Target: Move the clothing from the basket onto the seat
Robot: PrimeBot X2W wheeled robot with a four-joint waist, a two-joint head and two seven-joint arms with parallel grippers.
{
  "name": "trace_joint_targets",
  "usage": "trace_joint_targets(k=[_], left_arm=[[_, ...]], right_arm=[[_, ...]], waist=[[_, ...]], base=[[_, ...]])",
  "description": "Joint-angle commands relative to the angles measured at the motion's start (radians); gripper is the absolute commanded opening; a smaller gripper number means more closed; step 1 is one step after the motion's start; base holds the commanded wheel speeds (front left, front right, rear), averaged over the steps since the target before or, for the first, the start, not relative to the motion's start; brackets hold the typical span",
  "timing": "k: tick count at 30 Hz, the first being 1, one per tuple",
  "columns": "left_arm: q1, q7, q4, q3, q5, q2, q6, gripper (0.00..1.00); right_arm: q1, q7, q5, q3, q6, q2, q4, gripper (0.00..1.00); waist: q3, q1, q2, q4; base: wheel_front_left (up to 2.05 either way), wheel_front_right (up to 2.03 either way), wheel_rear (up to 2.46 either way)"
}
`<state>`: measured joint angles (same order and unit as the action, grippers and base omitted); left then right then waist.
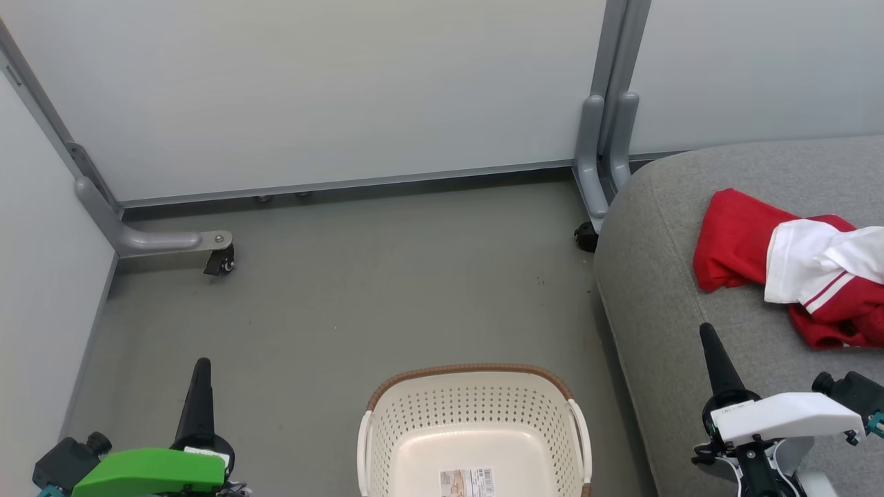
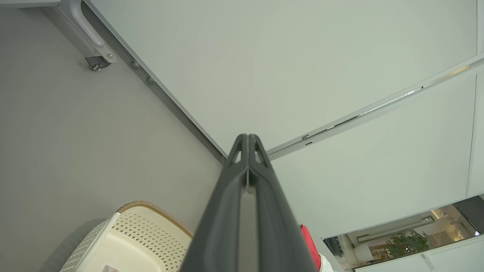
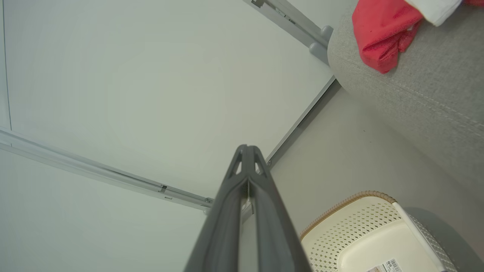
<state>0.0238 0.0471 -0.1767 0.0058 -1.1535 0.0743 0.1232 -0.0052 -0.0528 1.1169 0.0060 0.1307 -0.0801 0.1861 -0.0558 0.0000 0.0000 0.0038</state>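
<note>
**Clothing on the seat, both grippers closed**

We're on a plain grey floor point(image 1: 359, 297), and the basket point(image 1: 469, 373) stands on it at the near edge of the head view, with a brown rim and a label point(image 1: 467, 481) on its bare cream bottom. Beyond the basket, pale panels point(image 1: 331, 90) box the space in. Far to its left a grey foot point(image 1: 148, 240) carries a black caster point(image 1: 219, 262), and far to its right a double post point(image 1: 608, 159) comes down to the floor. Right of the basket rises the seat point(image 1: 663, 290), grey woven fabric with a rounded corner. And there's the clothing point(image 1: 739, 235), red and white, crumpled on the seat, well apart from the basket, to its right and beyond.

The left gripper point(image 1: 202, 364) hangs left of the basket over the floor, fingers pressed together with nothing between them. The right gripper point(image 1: 706, 330), right of the basket, shows against the seat. Its jaws are closed too and hold nothing, near the clothing but apart from it.

The left wrist view looks past the basket's corner and adds a lit room with a plant point(image 2: 406, 241) beyond the panels. The right wrist view brings in the stitched seam point(image 3: 427, 100) along the seat's side, with the red cloth lying close to the rounded edge.
</note>
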Motion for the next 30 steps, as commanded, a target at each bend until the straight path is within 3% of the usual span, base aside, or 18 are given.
trace_joint_targets(k=[1, 30], left_arm=[[-0.033, -0.007, 0.001, 0.009, -0.03, 0.007, 0.005, 0.0], [-0.092, -0.079, -0.037, 0.046, -0.284, 0.004, 0.009, 0.0]], right_arm=[[-0.022, 0.008, 0.031, -0.007, 0.0, -0.006, -0.003, 0.0], [-0.071, 0.079, 0.308, -0.048, 0.0, -0.003, 0.03, 0.0]], waist=[[0.002, 0.0, 0.0, 0.0], [0.03, 0.0, 0.0, -0.002]], base=[[0.0, 0.0, 0.0], [0.0, 0.0, 0.0]])
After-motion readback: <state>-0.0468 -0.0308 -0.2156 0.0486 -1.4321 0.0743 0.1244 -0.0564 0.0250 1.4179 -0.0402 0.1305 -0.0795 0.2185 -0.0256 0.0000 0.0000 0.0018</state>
